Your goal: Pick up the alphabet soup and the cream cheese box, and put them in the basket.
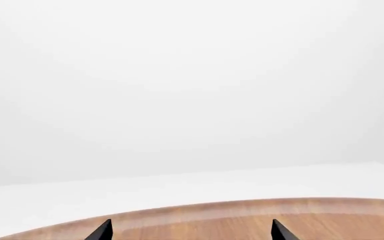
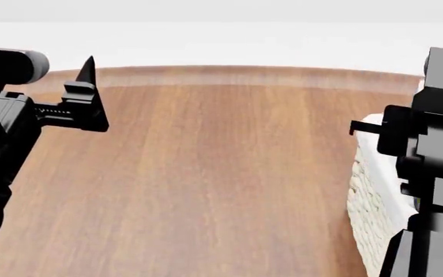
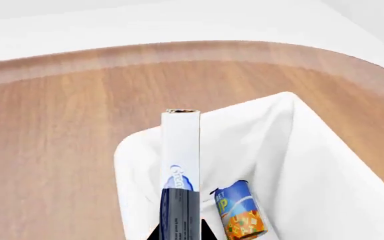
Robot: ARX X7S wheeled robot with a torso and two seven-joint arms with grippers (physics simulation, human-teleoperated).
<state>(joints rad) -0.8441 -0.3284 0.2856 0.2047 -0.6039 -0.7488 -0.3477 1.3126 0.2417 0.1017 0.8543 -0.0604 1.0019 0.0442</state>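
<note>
In the right wrist view my right gripper (image 3: 180, 234) is shut on the cream cheese box (image 3: 180, 165), a thin white box with blue marks, held edge-on above the basket (image 3: 325, 165). The alphabet soup (image 3: 240, 209), a blue and yellow can, lies on its side on the white liner inside the basket. In the head view the basket (image 2: 369, 213) shows at the right, mostly hidden behind my right arm. My left gripper (image 2: 89, 86) is open and empty above the table's far left; in the left wrist view its fingertips (image 1: 102, 231) stand wide apart over bare wood.
The wooden table (image 2: 206, 173) carries the basket at its right edge. Its far rim runs straight across the head view, with white floor beyond.
</note>
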